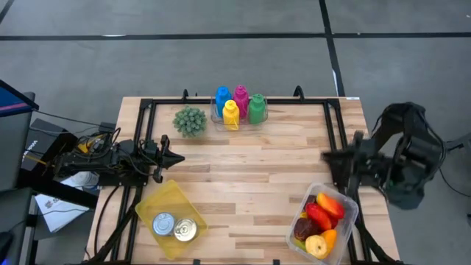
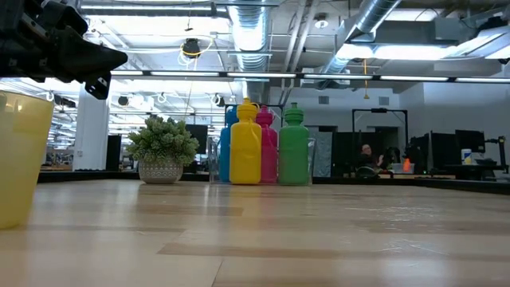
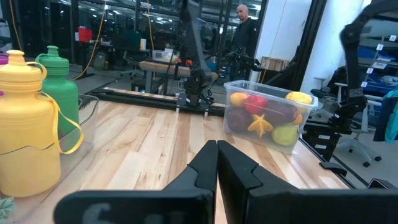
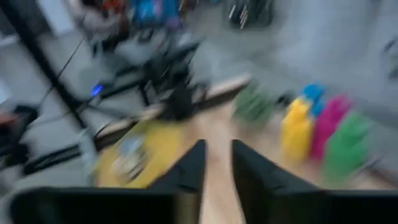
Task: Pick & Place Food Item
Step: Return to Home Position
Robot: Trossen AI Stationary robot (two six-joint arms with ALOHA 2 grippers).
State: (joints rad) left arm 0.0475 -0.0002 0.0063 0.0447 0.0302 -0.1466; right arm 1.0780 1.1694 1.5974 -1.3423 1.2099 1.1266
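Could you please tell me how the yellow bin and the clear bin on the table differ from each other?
The yellow bin is yellow-tinted, the clear bin see-through. The yellow bin holds two cans, the clear bin a pile of fruit. The yellow bin sits on the left side of the table, the clear bin on its right side. Both are rectangular and lie askew to the table's edge.

Four at the desk's far edge: blue bottle, yellow bottle, pink bottle, green bottle. One potted plant. One yellow bin with two cans. One clear bin of food pieces, too piled to count.
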